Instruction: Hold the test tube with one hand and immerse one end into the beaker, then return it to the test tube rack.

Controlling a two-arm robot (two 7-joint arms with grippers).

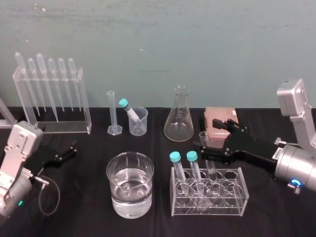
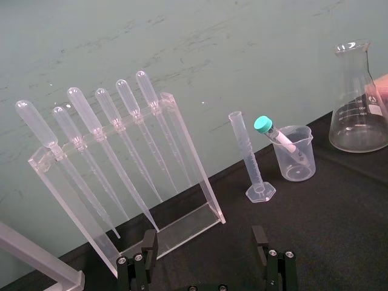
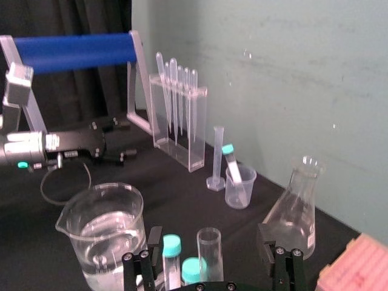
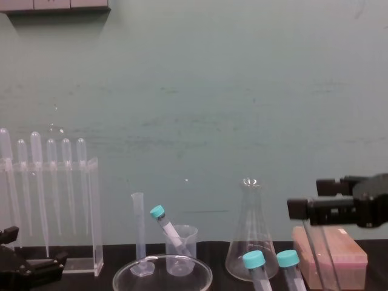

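From here I see the test tube [image 3: 210,254] standing upright in the test tube rack [image 1: 209,198], uncapped, just to the right of two teal-capped tubes [image 1: 191,157] in the same rack. My right gripper [image 1: 211,139] reaches in from the right at the level of the tube's upper part. It is spread wide, with one finger on each side of the glass. In the right wrist view there is a gap between the tube and each finger, so it grips nothing.

The beaker [image 1: 130,185] sits just left of the rack on the black surface [image 1: 276,217], close to it but apart from it. It holds clear liquid to roughly halfway.

Behind the rack stands the conical flask [image 1: 178,116], with a pink box [image 1: 222,117] to its right, behind the right gripper. Left of the flask is the small plastic cup [image 1: 138,122] with a teal-capped tube leaning in it, and the thin measuring cylinder [image 1: 112,114] is beside that. The pipette stand [image 1: 52,101] with its row of hanging pipettes is at the far left, against the wall.

My left gripper [image 1: 70,150] rests low at the left edge of the surface, well away from the beaker. It points toward the pipette stand with its fingers wide apart and nothing between them.
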